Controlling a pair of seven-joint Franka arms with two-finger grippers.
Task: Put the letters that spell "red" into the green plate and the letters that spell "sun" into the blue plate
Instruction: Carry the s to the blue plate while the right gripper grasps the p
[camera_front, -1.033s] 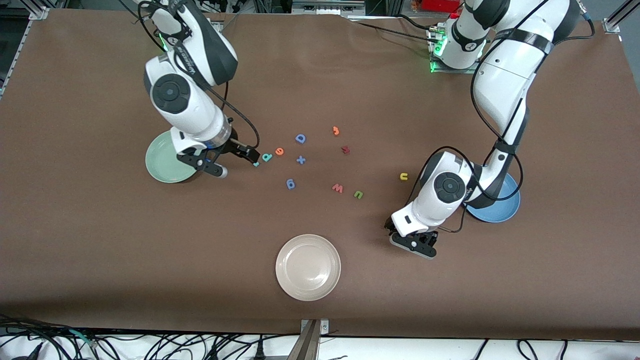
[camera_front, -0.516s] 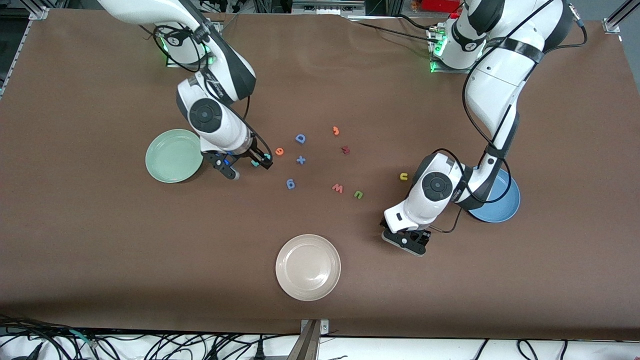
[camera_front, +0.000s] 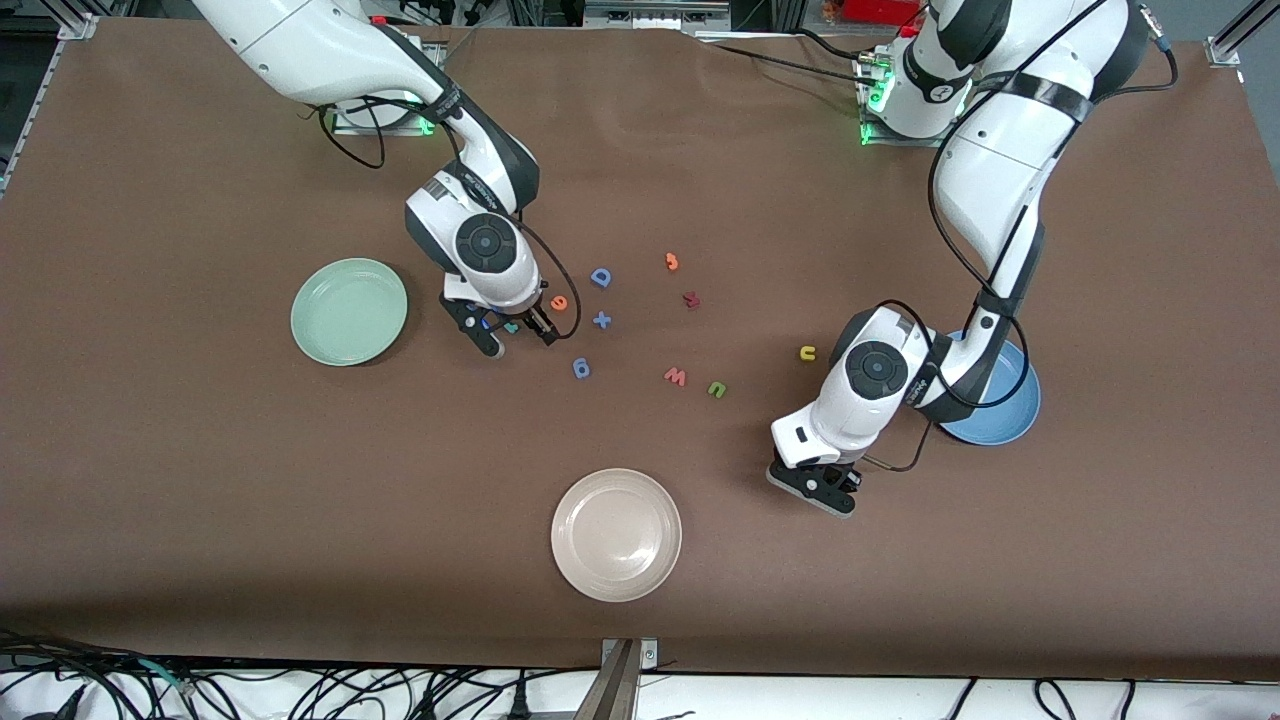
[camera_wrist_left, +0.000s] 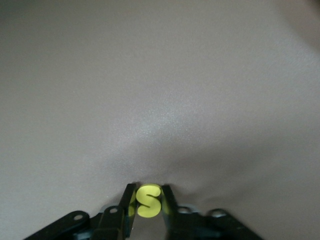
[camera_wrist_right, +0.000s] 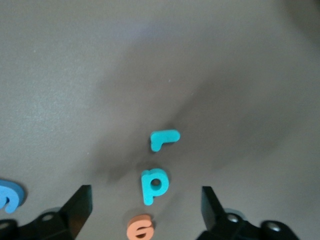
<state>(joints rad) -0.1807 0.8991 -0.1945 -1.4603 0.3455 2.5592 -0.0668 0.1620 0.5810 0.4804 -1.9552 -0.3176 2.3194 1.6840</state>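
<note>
My left gripper (camera_front: 813, 491) is down at the table between the cream plate and the blue plate (camera_front: 1006, 422), shut on the yellow s (camera_wrist_left: 148, 201). The s is hidden in the front view. My right gripper (camera_front: 517, 338) stands open and low, its fingers either side of the teal d (camera_wrist_right: 154, 185). The teal r (camera_wrist_right: 162, 139) lies just ahead of the d, and the orange e (camera_wrist_right: 140, 227) just back from it. The green plate (camera_front: 349, 311) lies bare beside the right gripper. A yellow arch letter (camera_front: 807, 352) and a green arch letter (camera_front: 716, 389) lie on the table.
A cream plate (camera_front: 615, 535) sits near the front edge. Loose pieces lie mid-table: a blue D (camera_front: 600, 277), a blue plus (camera_front: 601, 320), a blue 6-like piece (camera_front: 581, 368), a red w (camera_front: 676, 377), an orange 3 (camera_front: 672, 262) and a dark red piece (camera_front: 690, 299).
My right gripper has moved from the green plate's edge toward the left arm's end, over the teal letters. My left gripper has closed on the yellow s.
</note>
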